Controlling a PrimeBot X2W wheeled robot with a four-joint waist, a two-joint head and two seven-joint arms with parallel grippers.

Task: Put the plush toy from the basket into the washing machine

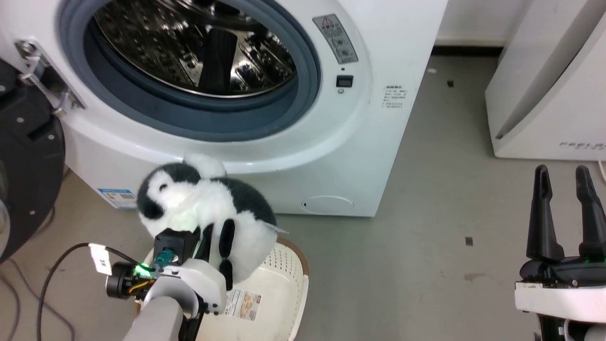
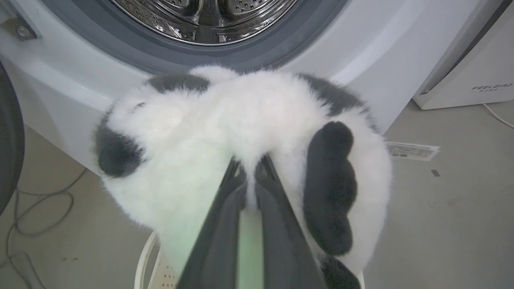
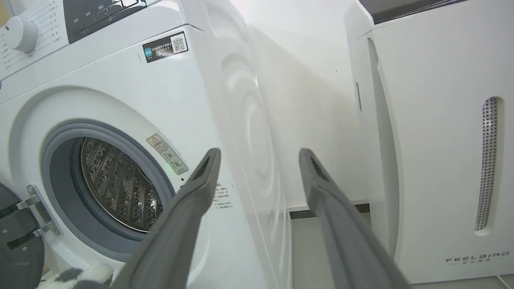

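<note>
Black round door [image 1: 23,156] stood swung open at far left, port unobstructed. Left gripper [image 1: 217,233] was clenched on the plush toy [image 1: 189,203], fingers pinched into its white fur. The toy hung above the basket [image 1: 289,265], below the port's lower lip and close before the washing machine [image 1: 378,142]. Basket: visible floor showed a sticker [image 1: 244,303], no other contents seen. Drum [image 1: 189,47]: bare perforated steel where visible. Judged step: carry phase, pick done, insertion not yet. Next move would call for a rise over the grey rubber ring [image 1: 303,94], then a reach into the drum before letting go. Right gripper [image 1: 561,169] hung idle, fingers spread, holding nothing, near the white appliance [image 1: 544,94].
</note>
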